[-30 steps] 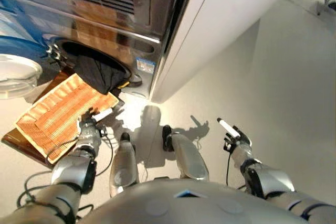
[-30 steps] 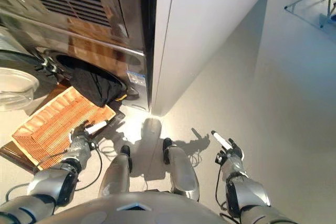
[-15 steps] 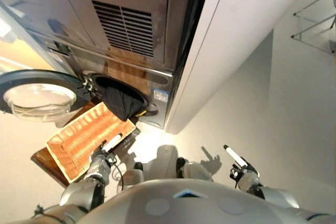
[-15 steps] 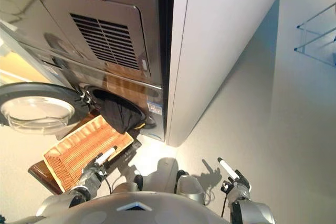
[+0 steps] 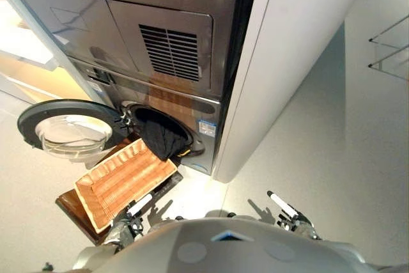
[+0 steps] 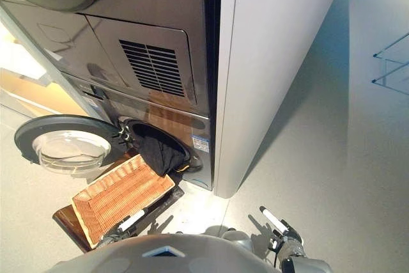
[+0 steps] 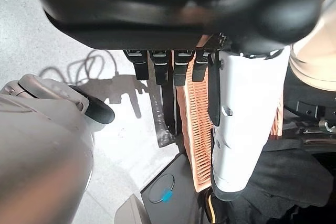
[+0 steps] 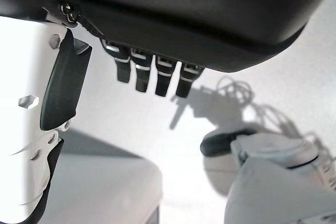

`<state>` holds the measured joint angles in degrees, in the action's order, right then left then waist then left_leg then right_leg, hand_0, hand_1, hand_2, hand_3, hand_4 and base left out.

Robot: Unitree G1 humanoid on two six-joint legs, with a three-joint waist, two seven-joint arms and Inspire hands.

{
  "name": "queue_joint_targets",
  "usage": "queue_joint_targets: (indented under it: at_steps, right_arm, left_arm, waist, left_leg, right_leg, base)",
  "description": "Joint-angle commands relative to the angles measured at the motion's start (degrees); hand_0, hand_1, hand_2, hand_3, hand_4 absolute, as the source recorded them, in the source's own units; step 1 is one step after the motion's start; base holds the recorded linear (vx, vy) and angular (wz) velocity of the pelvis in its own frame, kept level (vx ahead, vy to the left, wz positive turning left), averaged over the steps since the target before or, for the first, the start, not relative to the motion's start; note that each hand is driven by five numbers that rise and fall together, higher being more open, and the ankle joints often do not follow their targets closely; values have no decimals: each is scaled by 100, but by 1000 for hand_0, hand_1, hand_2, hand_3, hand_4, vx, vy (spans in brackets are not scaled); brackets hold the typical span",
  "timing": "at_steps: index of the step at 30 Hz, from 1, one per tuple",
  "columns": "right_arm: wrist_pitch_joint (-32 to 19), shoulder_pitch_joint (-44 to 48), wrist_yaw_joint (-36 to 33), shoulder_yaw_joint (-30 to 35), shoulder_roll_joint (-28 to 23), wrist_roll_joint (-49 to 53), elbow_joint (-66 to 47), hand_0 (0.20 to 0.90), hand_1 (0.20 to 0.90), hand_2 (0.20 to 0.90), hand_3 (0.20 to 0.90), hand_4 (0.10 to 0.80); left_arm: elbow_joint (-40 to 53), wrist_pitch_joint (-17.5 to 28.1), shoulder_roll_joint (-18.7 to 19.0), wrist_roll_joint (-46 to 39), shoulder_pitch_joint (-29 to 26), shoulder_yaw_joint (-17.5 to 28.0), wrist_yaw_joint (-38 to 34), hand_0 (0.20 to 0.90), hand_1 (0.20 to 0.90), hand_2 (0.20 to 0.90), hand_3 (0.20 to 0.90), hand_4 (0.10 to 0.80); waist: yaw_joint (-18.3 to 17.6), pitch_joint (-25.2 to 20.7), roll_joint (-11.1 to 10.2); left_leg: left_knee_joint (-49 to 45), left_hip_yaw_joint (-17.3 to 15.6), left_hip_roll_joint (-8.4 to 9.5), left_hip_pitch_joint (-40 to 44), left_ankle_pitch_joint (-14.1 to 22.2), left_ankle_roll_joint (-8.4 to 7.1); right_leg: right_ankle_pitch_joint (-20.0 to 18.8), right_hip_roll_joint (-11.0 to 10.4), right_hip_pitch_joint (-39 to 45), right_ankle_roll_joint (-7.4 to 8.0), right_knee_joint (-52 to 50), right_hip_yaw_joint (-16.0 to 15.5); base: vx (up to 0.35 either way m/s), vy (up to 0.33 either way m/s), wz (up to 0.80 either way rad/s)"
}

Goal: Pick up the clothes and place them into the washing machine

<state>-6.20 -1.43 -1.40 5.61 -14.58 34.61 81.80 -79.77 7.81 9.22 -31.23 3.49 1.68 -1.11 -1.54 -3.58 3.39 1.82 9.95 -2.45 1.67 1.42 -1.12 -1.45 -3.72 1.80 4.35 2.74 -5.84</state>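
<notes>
Dark clothes (image 5: 163,144) hang out of the round drum mouth (image 5: 148,119) of the grey washing machine (image 5: 172,49), draping over its lower rim. Below them a wicker basket (image 5: 124,180) lies with nothing in it. My left hand (image 5: 137,206) is low beside the basket's near corner, open, its fingers (image 7: 164,67) straight and holding nothing. In the left wrist view the basket's edge (image 7: 191,129) and the dark clothes (image 7: 286,182) show past the thumb. My right hand (image 5: 291,217) hangs over bare floor at the right, open and empty, its fingers (image 8: 157,74) straight.
The machine's round glass door (image 5: 70,133) stands swung open to the left. The basket rests on a dark wooden board (image 5: 71,206). A tall white panel (image 5: 294,62) flanks the machine on its right. A wire rack (image 5: 391,46) shows at the far right.
The camera has tilted up and back, so more of the machine's front shows and both hands sit lower in the picture. The clothes still hang from the drum; both hands stay open.
</notes>
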Motion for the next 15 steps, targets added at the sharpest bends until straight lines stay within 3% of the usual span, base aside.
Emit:
queue_joint_targets:
  at_steps: [1, 6, 10, 11, 12, 14, 15]
  right_arm:
    - [-147, 52, 10, 54, -34, -79, 144, 900, 900, 900, 900, 800]
    - [-70, -16, 19, -107, 32, -355, 275, 900, 900, 900, 900, 800]
    - [-7, -50, 117, -290, 23, -499, 309, 900, 900, 900, 900, 800]
    - [7, -87, 136, -370, 23, -495, 323, 900, 900, 900, 900, 800]
    - [6, -83, 136, -368, 23, -495, 324, 900, 900, 900, 900, 800]
    - [-15, -24, 136, -488, -30, -392, 315, 900, 900, 900, 900, 800]
    - [-52, -22, 141, -508, -81, -305, 298, 900, 900, 900, 900, 800]
  left_arm:
    - [-53, 277, 89, -204, -442, 364, 113, 900, 900, 900, 900, 800]
    - [37, 269, 22, -291, -462, 264, 188, 900, 900, 900, 900, 800]
    - [171, 174, 64, -393, -466, 128, 394, 900, 900, 900, 900, 800]
    - [334, 192, 165, -12, -510, -201, 346, 900, 900, 900, 900, 800]
    - [334, 191, 166, -11, -513, -201, 345, 900, 900, 900, 900, 800]
    - [466, 239, 328, 533, -617, -687, 257, 900, 900, 900, 900, 800]
    - [539, 292, 420, 860, -669, -896, 239, 900, 900, 900, 900, 800]
  waist:
    - [130, -186, -283]
    - [161, -232, -291]
    - [219, -135, -289]
    - [178, -17, -327]
    - [168, -28, -327]
    - [-31, 97, -390]
    - [0, 132, -395]
  left_leg:
    - [318, 88, 149, -259, -522, -269]
    - [318, 216, 151, -227, -517, -245]
    - [280, 441, 145, -190, -578, -188]
    - [57, 788, 223, -289, -605, -168]
    - [50, 799, 229, -316, -617, -168]
    - [-178, 1199, 517, -634, -734, -93]
    - [-210, 1336, 664, -787, -831, -146]
  right_leg:
    - [-88, -248, -199, 168, 82, 173]
    - [-34, -237, -143, 161, 32, 97]
    - [194, -153, -170, 60, -314, 103]
    - [542, 209, -151, -94, -617, 447]
    - [529, 205, -169, -90, -613, 437]
    - [703, 1078, -186, -237, -820, 1947]
    - [598, 1259, -174, -321, -746, 2285]
  base:
    - [-4, -9, 16]
    - [0, -6, 10]
    - [-35, -13, 16]
    - [-32, -21, 24]
    - [-74, -11, 94]
    - [-132, 61, 184]
    - [-182, 71, 189]
